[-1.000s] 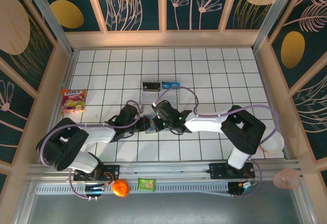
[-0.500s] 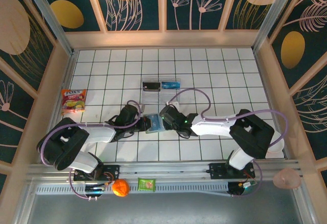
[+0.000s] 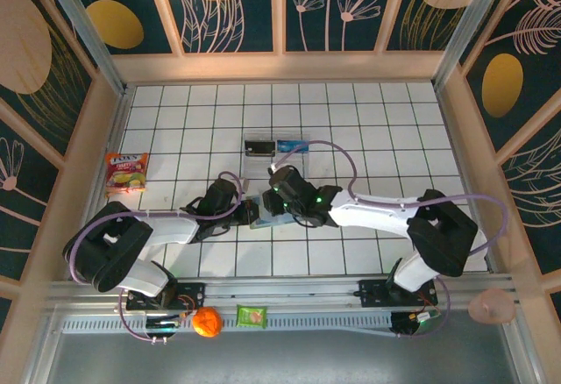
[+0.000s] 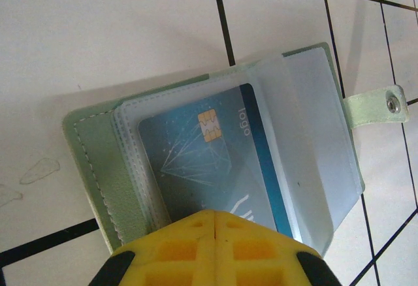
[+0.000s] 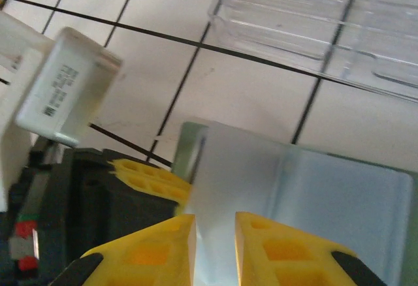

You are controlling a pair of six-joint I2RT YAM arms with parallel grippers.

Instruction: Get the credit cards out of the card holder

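Left claw (image 4: 214, 215): fingers fully together, tips over the near edge of the card holder (image 4: 91, 162).
Right claw (image 5: 215, 219): narrow gap, over the clear sleeve (image 5: 248, 175); I can't tell if it grips.
Holder: open on the desk (image 4: 98, 38), near the clear tray (image 5: 294, 18).
Credit card (image 4: 196, 155): blue, inside a sleeve.

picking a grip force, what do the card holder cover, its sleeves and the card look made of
Cover of the card holder: likely faux leather or vinyl, matte grey-green, stitched edge. Its sleeves: frosted flexible plastic; the card shows through. The credit card: seemingly stiff glossy blue plastic, gold chip.
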